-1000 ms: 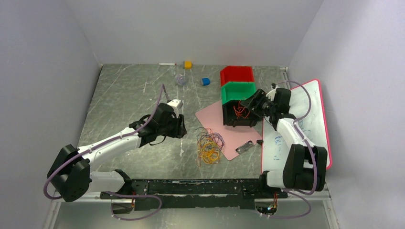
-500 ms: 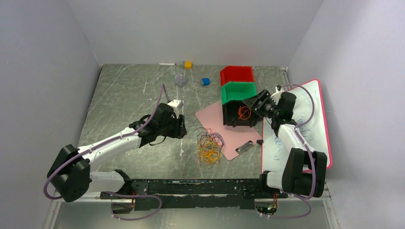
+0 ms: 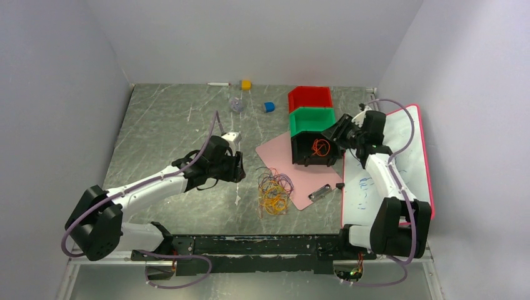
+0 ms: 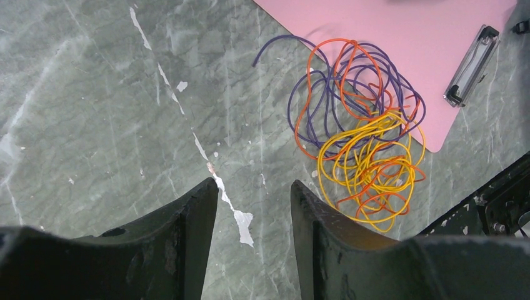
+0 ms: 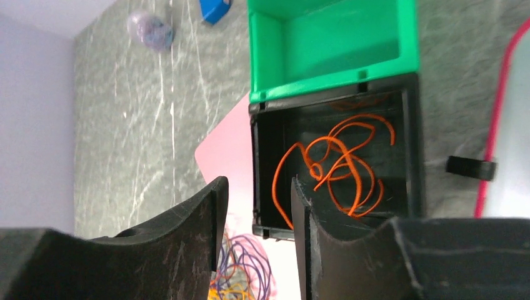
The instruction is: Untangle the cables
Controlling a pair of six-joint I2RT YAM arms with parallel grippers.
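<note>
- The right pincer [image 5: 256,184] hangs part-way spread with nothing between its jaws, just off the right wall of the open black plastic bin [image 5: 414,125].
- In that bin lies a loose coil of orange wire [image 5: 340,165]. Touching the bin's far side is a green plastic bin [image 5: 331,44], and behind that a red plastic bin [image 3: 309,97].
- The left pincer [image 4: 253,187] is spread too, gripping nothing, low over the grey marbled bench [image 4: 94,94], left of the tangle.
- The tangle of orange, yellow and purple wire cables [image 4: 359,144] lies toward the bench's front. Its far loops rest on a corner of the pink clipboard [image 4: 400,37], and the rest lie on the bench.
- A second ago the right pincer stood wider and closer over the black bin. It has since narrowed and risen a little. The tangle has not shifted.
- In the right wrist view the tangle is cut off by the fingers and the lower edge. The bits along the bench's far edge are a white marker, a yellow cube, a blue block and a clear ball.
</note>
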